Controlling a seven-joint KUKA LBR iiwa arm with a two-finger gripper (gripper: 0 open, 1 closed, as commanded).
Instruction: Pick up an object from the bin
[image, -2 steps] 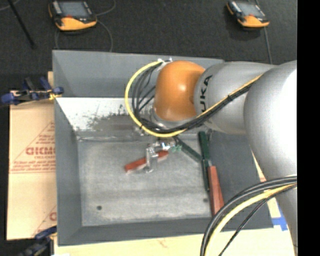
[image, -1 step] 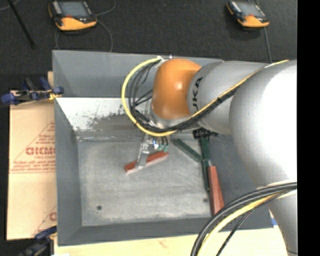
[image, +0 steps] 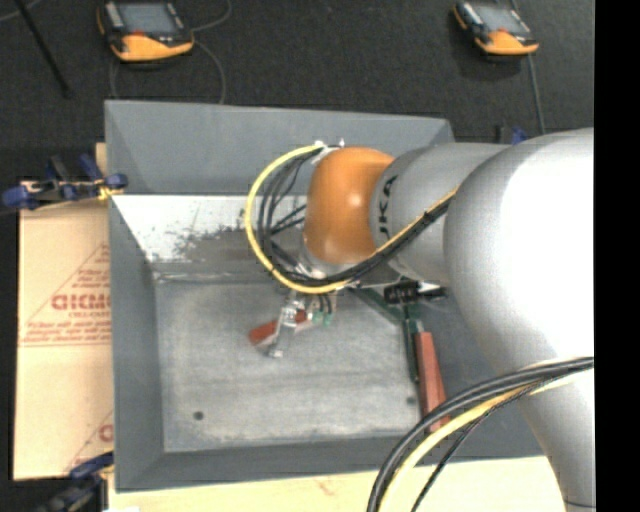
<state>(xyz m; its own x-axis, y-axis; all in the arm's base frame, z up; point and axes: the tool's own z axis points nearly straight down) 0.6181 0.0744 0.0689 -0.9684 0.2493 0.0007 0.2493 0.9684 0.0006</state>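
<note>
Red small piece (image: 265, 332) lies just left of my hand (image: 293, 322); open or closed, I cannot tell; I'd centre over it first.

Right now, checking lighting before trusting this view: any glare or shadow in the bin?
Camera view: pale glare on the bin's back wall; darker floor under the arm by the red-handled tool; the red piece beside the gripper is evenly lit.

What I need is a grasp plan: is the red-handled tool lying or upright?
Lying: the tool stretches along the bin floor, right side.
</note>
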